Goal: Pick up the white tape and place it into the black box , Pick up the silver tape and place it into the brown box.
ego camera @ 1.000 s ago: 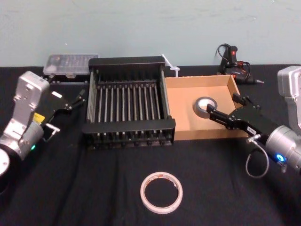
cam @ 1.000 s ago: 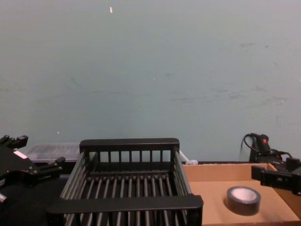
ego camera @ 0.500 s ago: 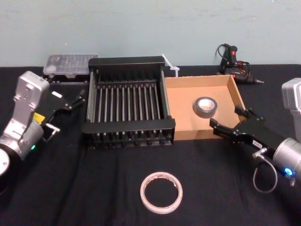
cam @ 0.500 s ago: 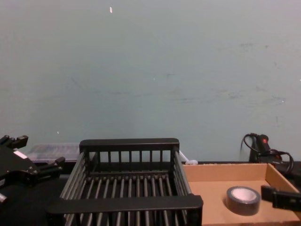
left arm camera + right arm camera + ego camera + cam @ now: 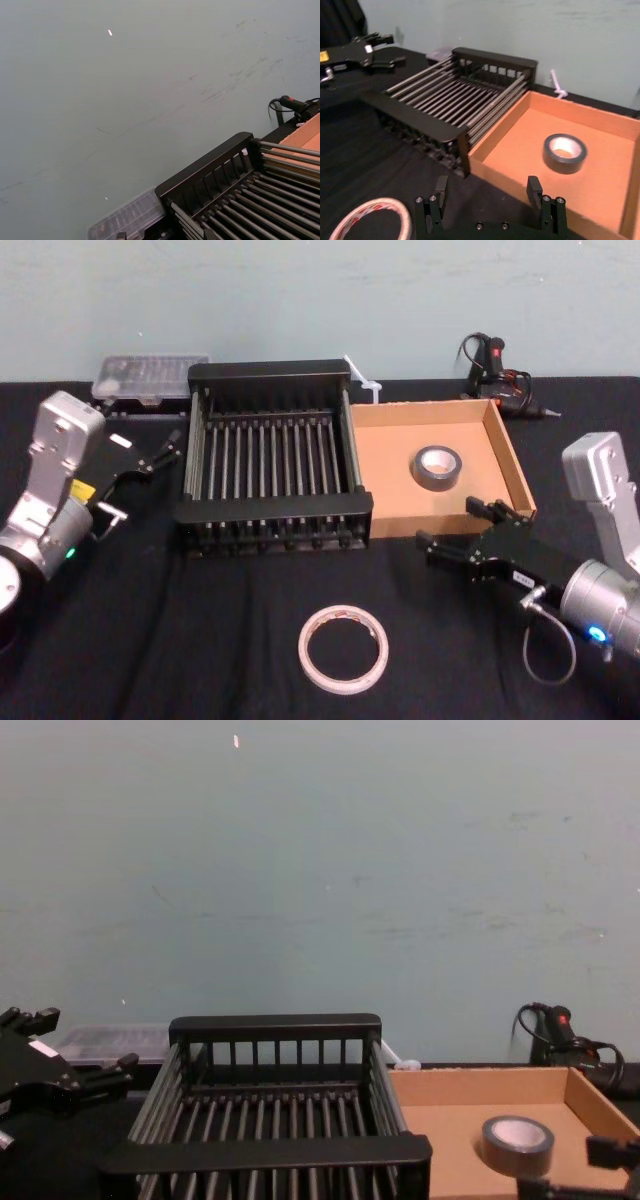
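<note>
The white tape (image 5: 304,648) lies flat on the black cloth near the front, in front of the black box (image 5: 270,370); its rim also shows as the white tape (image 5: 376,202) in the right wrist view. Inside the brown box (image 5: 395,475) the silver tape (image 5: 437,467) lies flat and untouched. My right gripper (image 5: 447,523) hovers open over the cloth just in front of the brown box's near wall, to the right of the white tape. At the far left, beside the black box, my left gripper (image 5: 163,452) is open and holds nothing.
A clear plastic case (image 5: 150,373) sits behind the black box at the back left. A black and red glue gun (image 5: 495,365) with its cable lies at the back right. A small white piece (image 5: 362,380) pokes up between the two boxes at the back.
My right gripper has drawn back out of the brown box toward the front and left, leaving the silver tape lying inside. The left arm has not moved.
</note>
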You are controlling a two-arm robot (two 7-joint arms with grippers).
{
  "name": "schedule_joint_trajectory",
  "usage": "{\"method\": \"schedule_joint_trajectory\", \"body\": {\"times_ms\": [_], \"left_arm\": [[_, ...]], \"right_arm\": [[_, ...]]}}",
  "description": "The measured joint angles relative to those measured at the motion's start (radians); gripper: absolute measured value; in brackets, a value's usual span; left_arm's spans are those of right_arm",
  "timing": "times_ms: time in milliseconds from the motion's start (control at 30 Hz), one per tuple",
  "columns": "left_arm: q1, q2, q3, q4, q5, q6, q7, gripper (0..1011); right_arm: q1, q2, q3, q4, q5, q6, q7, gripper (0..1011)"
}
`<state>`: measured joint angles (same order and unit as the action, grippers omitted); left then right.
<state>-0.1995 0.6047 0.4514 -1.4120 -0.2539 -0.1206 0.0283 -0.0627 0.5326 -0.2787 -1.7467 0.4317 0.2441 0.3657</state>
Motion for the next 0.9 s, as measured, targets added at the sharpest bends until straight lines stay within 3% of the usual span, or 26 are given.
{"method": "schedule_joint_trajectory", "body": {"times_ms": [567,900], "left_arm": [[0.000,0.000,0.000,0.000,0.000,0.000,0.000,1001],[0.000,0.000,0.000,0.000,0.000,0.000,0.000,1001]], "right_arm": [[0.004,0.054,-0.074,-0.033,-0.004,0.033,0.039,1002],[0.027,0.063,-0.125,-0.030,-0.054,0.015,0.049,1002]]}}
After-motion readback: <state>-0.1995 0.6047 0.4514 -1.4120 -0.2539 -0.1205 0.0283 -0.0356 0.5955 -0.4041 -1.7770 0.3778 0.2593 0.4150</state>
